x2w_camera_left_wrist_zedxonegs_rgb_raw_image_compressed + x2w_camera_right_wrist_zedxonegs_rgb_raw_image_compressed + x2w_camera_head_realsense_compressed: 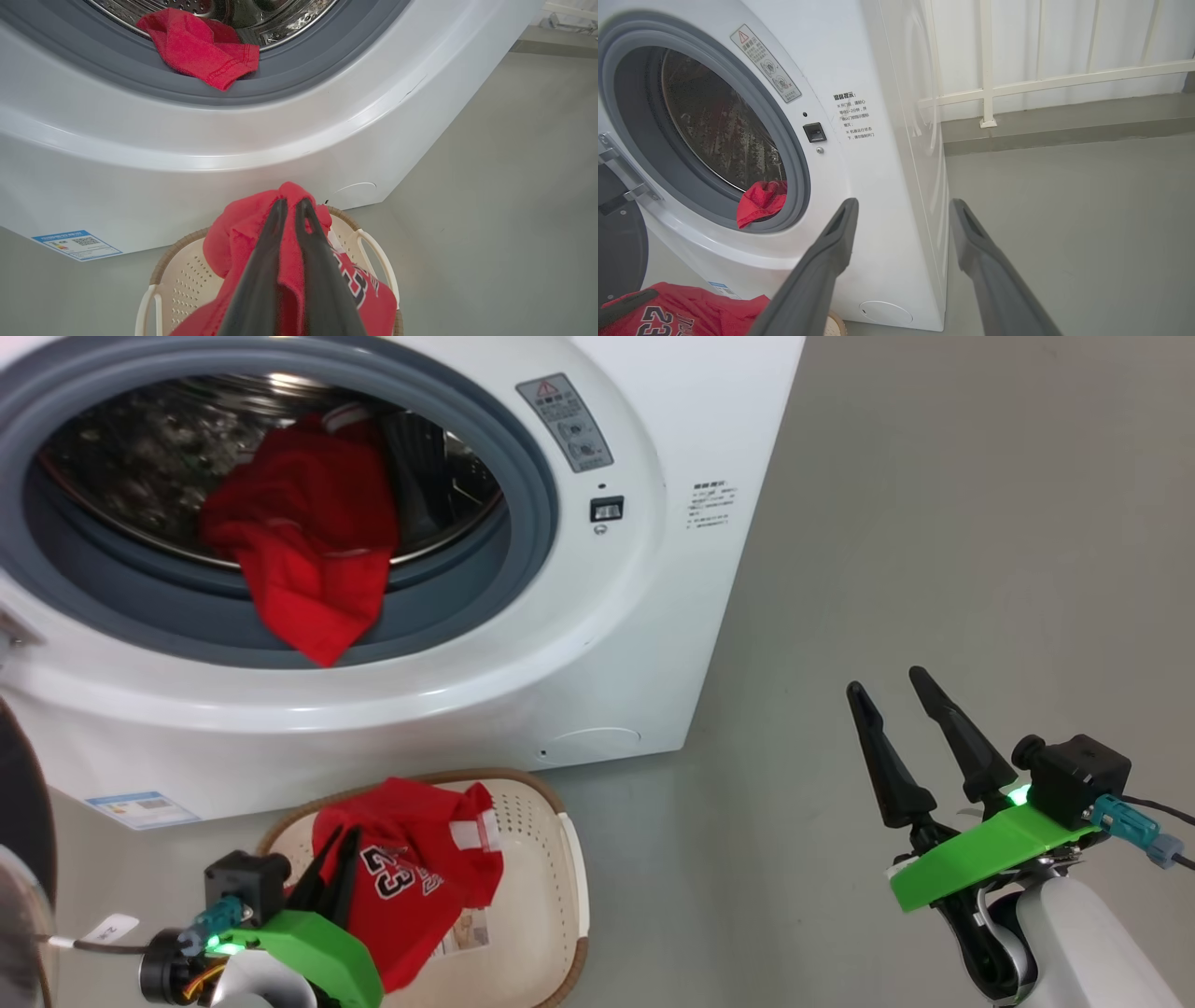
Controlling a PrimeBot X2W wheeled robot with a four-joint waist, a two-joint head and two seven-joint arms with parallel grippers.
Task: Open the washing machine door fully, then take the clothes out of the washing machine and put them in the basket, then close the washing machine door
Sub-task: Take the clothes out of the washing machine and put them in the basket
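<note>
The washing machine [597,644] stands with its door [616,247] swung open to the left. One red garment [299,541] lies in the drum and droops over the grey rubber ring [201,46]. A red jersey [420,868] with the numerals 23 drapes into the cream basket [551,859] on the floor in front of the machine. My left gripper [292,203] is shut on a fold of this jersey, just above the basket [177,252]. My right gripper [887,683] hangs open over the floor to the right of the machine, with nothing between its fingers [836,233].
Grey floor [934,523] spreads to the right of the machine. A white railing and wall [1041,84] stand behind it. The open door's dark rim [19,784] juts in at the left edge, close to my left arm.
</note>
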